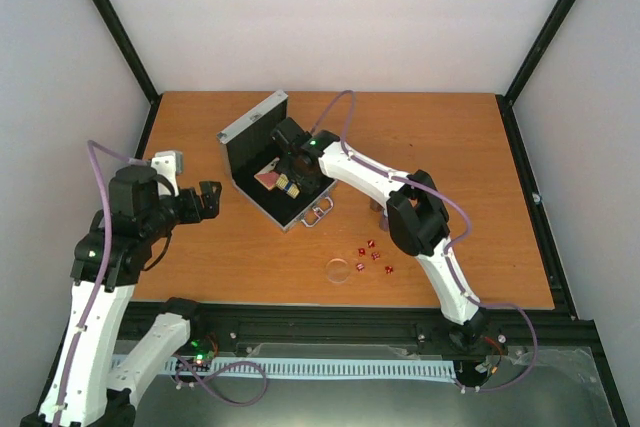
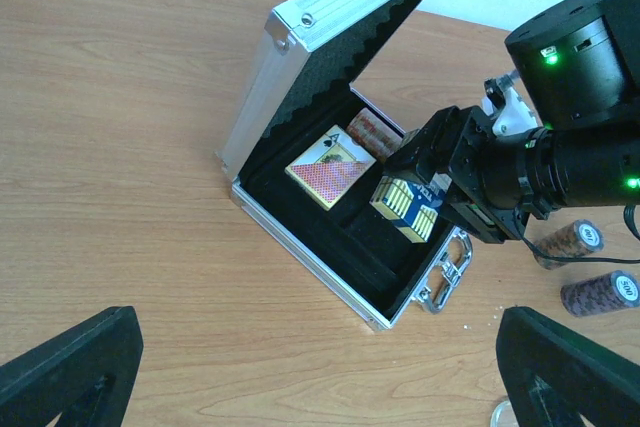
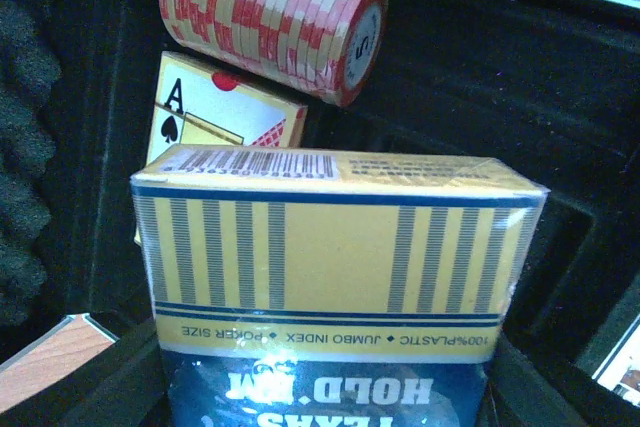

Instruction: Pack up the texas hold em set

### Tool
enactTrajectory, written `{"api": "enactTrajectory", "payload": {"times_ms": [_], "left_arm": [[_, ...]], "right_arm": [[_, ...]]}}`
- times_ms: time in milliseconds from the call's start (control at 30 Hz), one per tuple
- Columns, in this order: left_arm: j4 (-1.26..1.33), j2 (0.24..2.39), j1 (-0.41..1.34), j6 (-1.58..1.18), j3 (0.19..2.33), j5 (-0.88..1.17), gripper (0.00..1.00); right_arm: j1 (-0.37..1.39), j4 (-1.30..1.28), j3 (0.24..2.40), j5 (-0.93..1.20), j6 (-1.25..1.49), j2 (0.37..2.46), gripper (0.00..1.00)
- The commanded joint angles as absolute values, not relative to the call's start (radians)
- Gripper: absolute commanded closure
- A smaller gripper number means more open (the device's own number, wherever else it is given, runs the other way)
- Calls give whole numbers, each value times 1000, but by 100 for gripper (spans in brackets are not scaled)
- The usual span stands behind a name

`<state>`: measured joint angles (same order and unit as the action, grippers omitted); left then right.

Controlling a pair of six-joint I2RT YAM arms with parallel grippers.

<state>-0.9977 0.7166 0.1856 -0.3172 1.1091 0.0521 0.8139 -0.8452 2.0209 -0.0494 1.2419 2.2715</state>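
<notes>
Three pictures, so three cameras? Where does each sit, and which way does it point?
Top external: above and behind the arms, looking down on the table; left arm and right arm both show.
Left wrist: on the left arm, facing the open case; its own jaws' tips fill the bottom corners.
Right wrist: on the right arm, peering into the case past the blue-yellow deck between its jaws.
Shared: both wrist views show the red-white deck.
</notes>
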Motion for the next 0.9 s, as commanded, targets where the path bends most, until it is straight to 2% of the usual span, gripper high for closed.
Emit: {"api": "enactTrajectory", "payload": {"times_ms": [0, 333, 600, 633, 700, 733, 800, 867], "left_arm": [[-1007, 728, 184, -305, 1150, 44, 0], [-1002, 741, 184, -298, 1138, 49, 0], [-1009, 741, 184, -288, 1141, 47, 0], [-1010, 741, 184, -287, 1141, 46, 0], [-1012, 740, 184, -287, 1141, 46, 0], [-1010, 739, 184, -287, 1142, 46, 0], [-1009, 739, 184, -287, 1145, 46, 0], [-1011, 738, 184, -287, 1148, 46, 0]], "right_arm": [[816, -805, 2047, -42, 1298, 2279, 97], [818, -802, 2047, -26, 1317, 2327, 96], [826, -816, 2036, -4, 1323, 2347, 91], [827, -820, 2033, -5, 1324, 2345, 85], [828, -830, 2028, -10, 1326, 2339, 64], [828, -832, 2025, -13, 1324, 2336, 57], [828, -831, 2019, -13, 1320, 2330, 49], [828, -830, 2016, -14, 1317, 2327, 45]]}}
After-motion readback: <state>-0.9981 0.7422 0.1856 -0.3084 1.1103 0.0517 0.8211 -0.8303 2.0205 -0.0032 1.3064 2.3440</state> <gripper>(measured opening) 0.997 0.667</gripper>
